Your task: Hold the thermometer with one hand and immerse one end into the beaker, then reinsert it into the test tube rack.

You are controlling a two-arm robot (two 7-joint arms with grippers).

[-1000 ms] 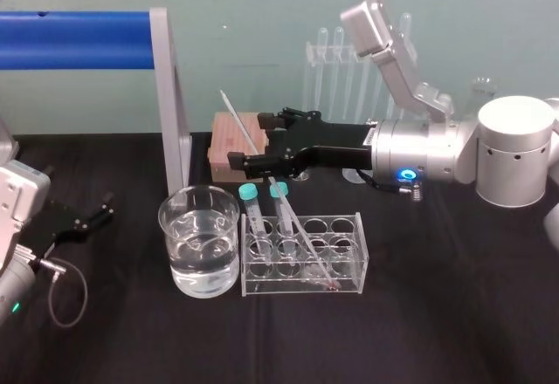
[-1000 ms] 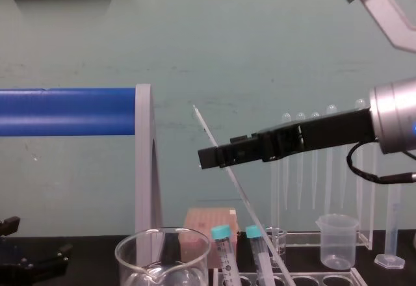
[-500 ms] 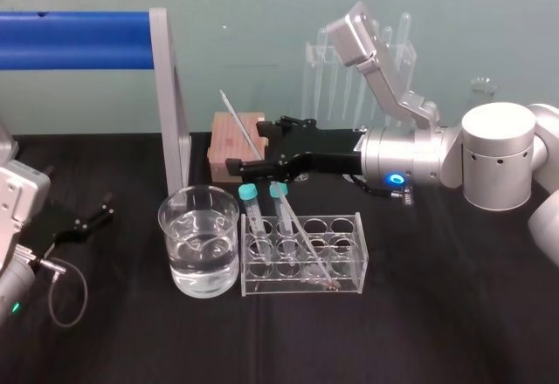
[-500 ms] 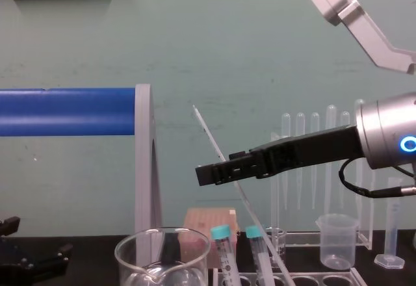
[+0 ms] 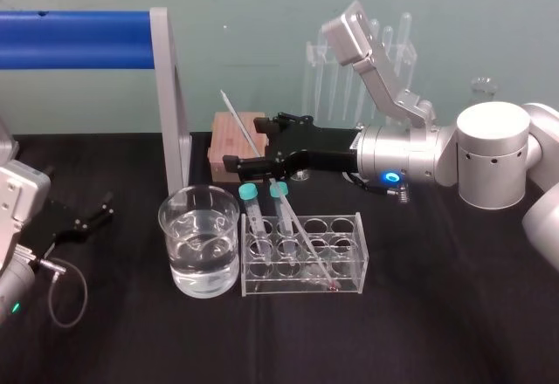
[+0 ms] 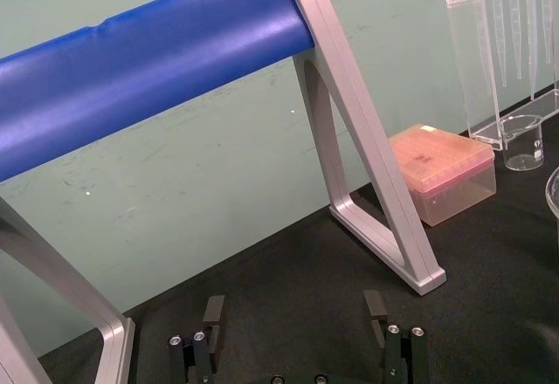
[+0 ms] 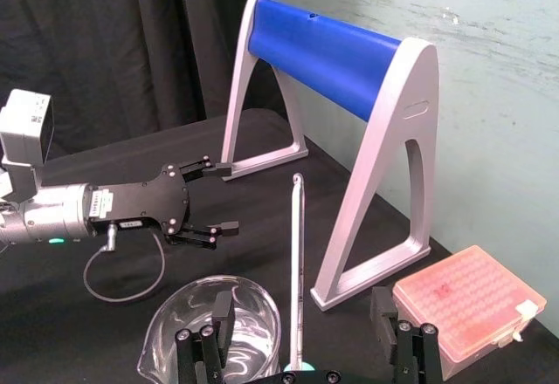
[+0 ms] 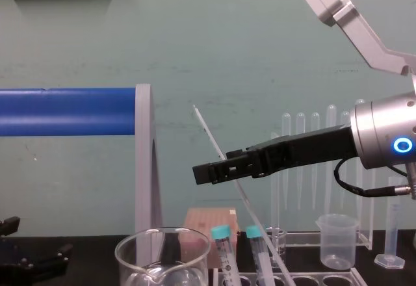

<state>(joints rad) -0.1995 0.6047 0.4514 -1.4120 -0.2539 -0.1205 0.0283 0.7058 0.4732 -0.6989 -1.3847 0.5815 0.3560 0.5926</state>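
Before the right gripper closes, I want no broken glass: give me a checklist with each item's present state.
1. Thermometer between the right gripper's fingers: ok, centred in the right wrist view.
2. Grip closed: not ok, fingers open with gaps on both sides.
3. Thermometer's lower end seated in the test tube rack: ok, leaning to the left.
4. Beaker holding water beside the rack: ok.
5. Thermometer free of the capped tubes: cannot tell.
6. Left gripper out of the way: ok, open, low over the table at far left.
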